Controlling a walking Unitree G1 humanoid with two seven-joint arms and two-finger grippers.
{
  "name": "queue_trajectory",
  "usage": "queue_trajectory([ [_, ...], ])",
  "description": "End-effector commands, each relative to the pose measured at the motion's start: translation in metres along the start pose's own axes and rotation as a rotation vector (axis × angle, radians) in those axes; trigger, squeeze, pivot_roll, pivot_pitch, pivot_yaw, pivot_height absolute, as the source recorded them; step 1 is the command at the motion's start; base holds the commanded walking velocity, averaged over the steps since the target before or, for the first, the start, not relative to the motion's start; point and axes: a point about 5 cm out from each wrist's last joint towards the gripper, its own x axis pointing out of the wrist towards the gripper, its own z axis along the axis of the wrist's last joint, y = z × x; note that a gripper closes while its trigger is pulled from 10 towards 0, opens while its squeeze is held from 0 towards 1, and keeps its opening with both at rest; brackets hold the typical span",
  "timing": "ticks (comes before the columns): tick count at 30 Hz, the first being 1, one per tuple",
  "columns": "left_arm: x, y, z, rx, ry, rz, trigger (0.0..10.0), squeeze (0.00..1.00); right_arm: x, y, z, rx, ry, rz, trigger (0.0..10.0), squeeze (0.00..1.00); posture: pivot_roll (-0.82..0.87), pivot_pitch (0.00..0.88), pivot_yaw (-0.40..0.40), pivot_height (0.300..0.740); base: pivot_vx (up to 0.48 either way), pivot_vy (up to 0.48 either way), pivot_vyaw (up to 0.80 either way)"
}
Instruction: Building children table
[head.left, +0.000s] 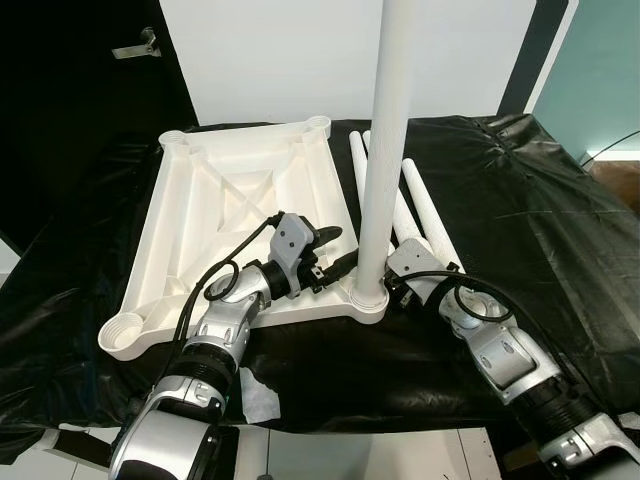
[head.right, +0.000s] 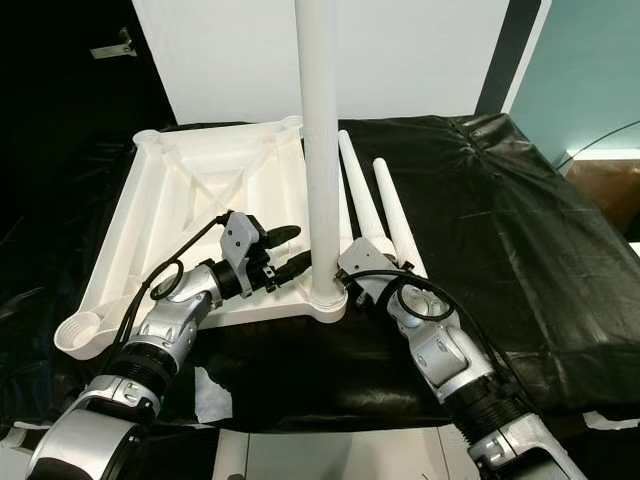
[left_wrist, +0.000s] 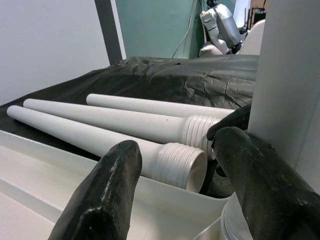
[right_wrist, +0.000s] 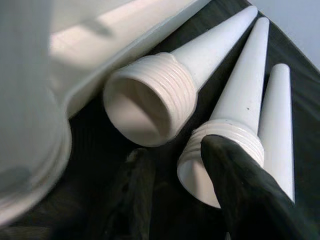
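Observation:
The white table top (head.left: 150, 215) lies upside down on black sheeting. One white leg (head.left: 385, 150) stands upright in its near right corner socket (head.left: 367, 297). Three loose legs (head.right: 390, 215) lie side by side just right of the top, threaded ends toward me. My left gripper (head.left: 340, 252) is open over the top's near rim, and one of its fingers (left_wrist: 260, 185) sits right beside the upright leg's base. My right gripper (right_wrist: 190, 190) is open low just right of that base, with one finger (right_wrist: 245, 190) in front of a loose leg's threaded end (right_wrist: 220, 145).
The black sheeting (head.left: 520, 200) covers the whole work surface, crumpled at the right. A scrap of white paper (head.left: 262, 395) lies near the front edge. The near left corner socket (head.left: 125, 335) is open. A white wall panel (head.left: 280, 50) stands behind.

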Motion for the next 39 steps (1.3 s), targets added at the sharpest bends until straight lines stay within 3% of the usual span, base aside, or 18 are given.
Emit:
queue_trajectory([
  [1, -0.001, -0.004, -0.006, -0.01, 0.012, -0.012, 10.0, 0.0, 0.004, 0.004, 0.006, -0.035, -0.019, 0.016, 10.0, 0.0, -0.06, 0.0, 0.008, 0.74, 0.0, 0.0, 0.0],
  [13, 0.002, -0.007, -0.007, -0.022, 0.003, -0.012, 10.0, 0.0, 0.014, 0.003, 0.016, -0.212, -0.056, 0.049, 10.0, 0.0, -0.06, 0.0, -0.006, 0.74, 0.0, 0.0, 0.0],
  [19, -0.001, -0.008, -0.01, -0.03, 0.003, -0.006, 10.0, 0.0, 0.004, 0.008, 0.024, -0.22, -0.07, 0.098, 10.0, 0.0, -0.05, 0.0, -0.017, 0.74, 0.0, 0.0, 0.0],
  [24, 0.0, -0.01, -0.012, -0.039, 0.006, -0.014, 10.0, 0.0, -0.002, 0.01, 0.029, -0.217, -0.076, 0.064, 10.0, 0.0, -0.07, 0.0, -0.015, 0.74, 0.0, 0.0, 0.0],
  [39, 0.004, -0.007, -0.008, -0.023, -0.006, -0.007, 10.0, 0.0, 0.006, 0.006, 0.035, -0.249, -0.075, 0.055, 10.0, 0.0, -0.06, 0.0, -0.012, 0.74, 0.0, 0.0, 0.0],
])
